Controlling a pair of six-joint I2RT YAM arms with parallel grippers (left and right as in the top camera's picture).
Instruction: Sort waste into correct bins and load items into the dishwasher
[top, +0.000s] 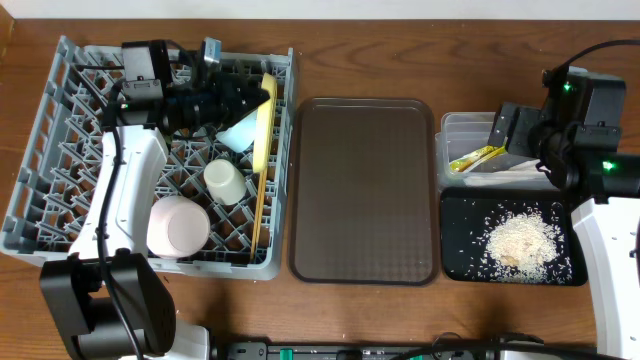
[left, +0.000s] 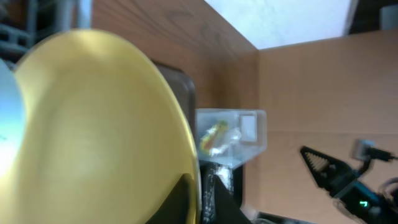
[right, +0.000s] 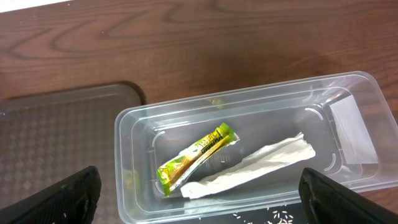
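1. The left gripper reaches across the grey dish rack. It is opening to let go of the rim of the yellow plate, one finger on each face.
2. The plate stands on edge at the rack's 3 o'clock side.
3. The cream cup sits near the rack's centre. The wooden chopsticks lie along the rack wall at the cup's 4 o'clock.
4. The right gripper hovers above the clear tub at the table's 3 o'clock, its fingers spread wide and holding nothing.
5. Inside the tub lies the green-and-yellow packet, with the white paper wrapper just beside it at 4 o'clock.
6. Rice crumbs lie in the black tray, at the tub's 6 o'clock.
7. The brown serving tray lies between the rack and the bins.
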